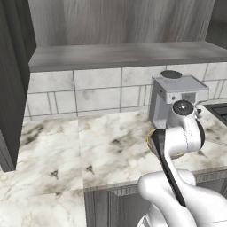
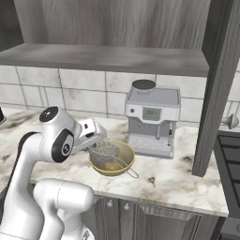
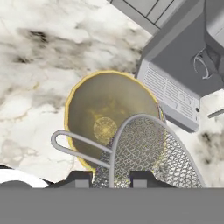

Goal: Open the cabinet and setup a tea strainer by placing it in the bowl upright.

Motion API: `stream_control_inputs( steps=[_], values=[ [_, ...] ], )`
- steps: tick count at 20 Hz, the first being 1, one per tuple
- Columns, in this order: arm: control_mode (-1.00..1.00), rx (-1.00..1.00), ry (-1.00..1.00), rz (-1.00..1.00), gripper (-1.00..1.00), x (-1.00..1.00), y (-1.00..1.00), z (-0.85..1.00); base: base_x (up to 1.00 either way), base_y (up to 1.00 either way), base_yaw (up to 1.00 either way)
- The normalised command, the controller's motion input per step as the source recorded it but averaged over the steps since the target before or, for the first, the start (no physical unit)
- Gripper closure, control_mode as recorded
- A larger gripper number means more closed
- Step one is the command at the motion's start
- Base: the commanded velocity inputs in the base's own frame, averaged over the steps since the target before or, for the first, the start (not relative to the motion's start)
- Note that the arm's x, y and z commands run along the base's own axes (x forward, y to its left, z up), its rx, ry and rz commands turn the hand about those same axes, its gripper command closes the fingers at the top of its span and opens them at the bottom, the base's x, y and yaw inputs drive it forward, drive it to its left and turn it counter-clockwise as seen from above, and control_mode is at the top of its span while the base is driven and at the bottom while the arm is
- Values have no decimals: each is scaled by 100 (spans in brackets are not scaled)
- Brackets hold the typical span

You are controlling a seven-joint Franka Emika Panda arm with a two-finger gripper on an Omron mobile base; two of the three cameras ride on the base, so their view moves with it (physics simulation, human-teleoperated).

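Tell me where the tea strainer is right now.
The tea strainer is between the gripper's open fingers just above the bowl, on the marble counter left of the coffee machine in the right base view.

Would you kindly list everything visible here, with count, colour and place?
bowl: one, golden-olive, on the counter before the coffee machine.
tea strainer: one, silver mesh, over the bowl, between the tool's open fingertips.
coffee machine: one, grey, against the tiled wall.
counter: one, white marble.
cabinet: one, grey wood-grain, above the counter, door open.
stove: one, dark, at the counter's right end.
tool: one, dark fingertips, open around the strainer's rim.
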Motion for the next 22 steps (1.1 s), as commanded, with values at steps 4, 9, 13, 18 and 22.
stream_control_inputs(
  steps=[4, 9, 13, 18, 22],
  values=[
    [-100, 0, -5, -1, 100, 31, 0, -39, 0, 0, 0],
    [-100, 0, -6, -11, 100, 24, 0, -41, 0, 0, 0],
    [-100, 0, -14, -13, 100, 13, 0, -45, 0, 0, 0],
    [-100, 0, -16, -11, 100, 5, 0, -40, 0, 0, 0],
    [-100, 0, -19, -9, 100, 0, 0, -36, 0, 0, 0]
  ],
)
